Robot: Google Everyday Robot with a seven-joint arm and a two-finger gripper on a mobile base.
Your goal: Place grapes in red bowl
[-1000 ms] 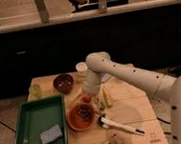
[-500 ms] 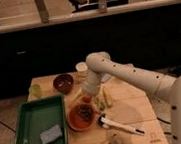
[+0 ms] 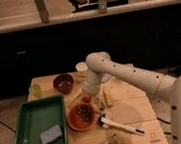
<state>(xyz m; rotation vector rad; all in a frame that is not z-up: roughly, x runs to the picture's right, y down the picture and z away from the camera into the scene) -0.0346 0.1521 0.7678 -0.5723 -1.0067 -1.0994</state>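
Claw (image 3: 89, 97), centre frame, above bowl (image 3: 72, 122); its opening cannot be told. Grapes (image 3: 82, 113) appear inside: retract straight up, avoiding the rim.

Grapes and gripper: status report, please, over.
Gripper over red bowl's far edge. Grapes inside the bowl. White-handled brush beside it, not blocking.

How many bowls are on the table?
2. The red bowl holding the grapes sits right of the green tray, with the gripper just above it. A darker bowl stands behind it, near the table's back edge. None seems hidden.
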